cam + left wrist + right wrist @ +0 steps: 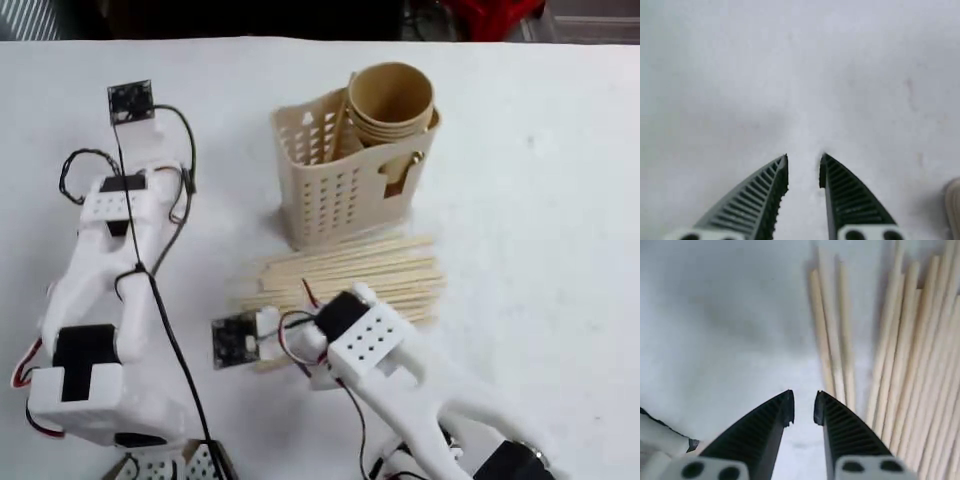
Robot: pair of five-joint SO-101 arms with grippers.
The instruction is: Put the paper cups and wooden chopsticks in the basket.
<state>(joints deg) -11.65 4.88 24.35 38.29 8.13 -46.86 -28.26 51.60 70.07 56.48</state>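
Pale, thin, round wooden chopsticks [912, 365], heaped flat on the table [540, 200] in a loose bundle several sticks deep, just beside the right gripper [804, 407]. Long axis roughly in line with the way that gripper's fingers point. From the high view, the same bundle [350, 272] lying across the table at a slight slant, ends ragged rather than flush. Three loose sticks [832, 340] set a little apart from the bundle on the gripper's side, just beside one dark ribbed finger [845, 435]. Right gripper's tips a narrow gap apart, pinching nothing, with bare white table under them and out to their free side.

Tan paper cups [392, 98], nested in one stack, mouths up and leaning slightly, standing in one end of the basket [335, 195]. Cream plastic, upright, walls pierced with rows of slots. Placed beyond the bundle from the right arm [370, 345], its foot just beside the sticks. One thin stick [345, 110] leaning inside, next to the cups.

Broad bare table past the basket up to the far edge, and more on the side away from the left arm [100, 290].

Left gripper [803, 167] well apart from all of it, over bare table, tips slightly spread, nothing between.
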